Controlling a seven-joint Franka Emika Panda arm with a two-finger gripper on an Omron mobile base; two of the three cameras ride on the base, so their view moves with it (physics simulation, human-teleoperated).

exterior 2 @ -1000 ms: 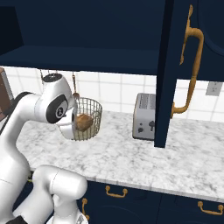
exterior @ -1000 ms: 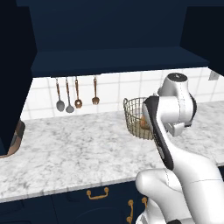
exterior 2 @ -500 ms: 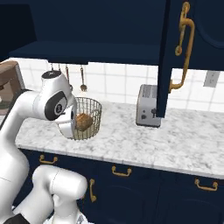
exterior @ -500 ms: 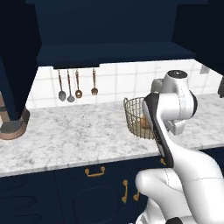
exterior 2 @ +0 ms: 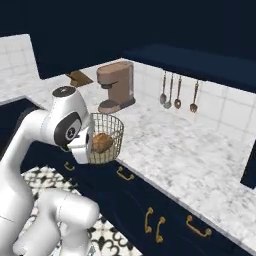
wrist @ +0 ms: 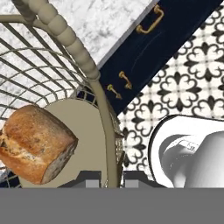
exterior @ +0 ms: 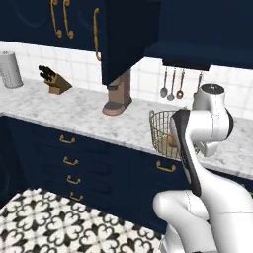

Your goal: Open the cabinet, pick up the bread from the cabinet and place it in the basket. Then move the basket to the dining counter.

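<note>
Now the whole view has swung as the base turns, with the gripper clamped on the basket rim at six o'clock, bread inside, heading counterward.

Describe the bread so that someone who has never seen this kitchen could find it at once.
Start at the marble counter with the brown coffee machine against its tiled wall. At the counter's front edge the gripper holds a round brass wire basket by its rim. The bread lies inside: a small golden-brown loaf with a cracked crust, the one thing in the basket.
</note>
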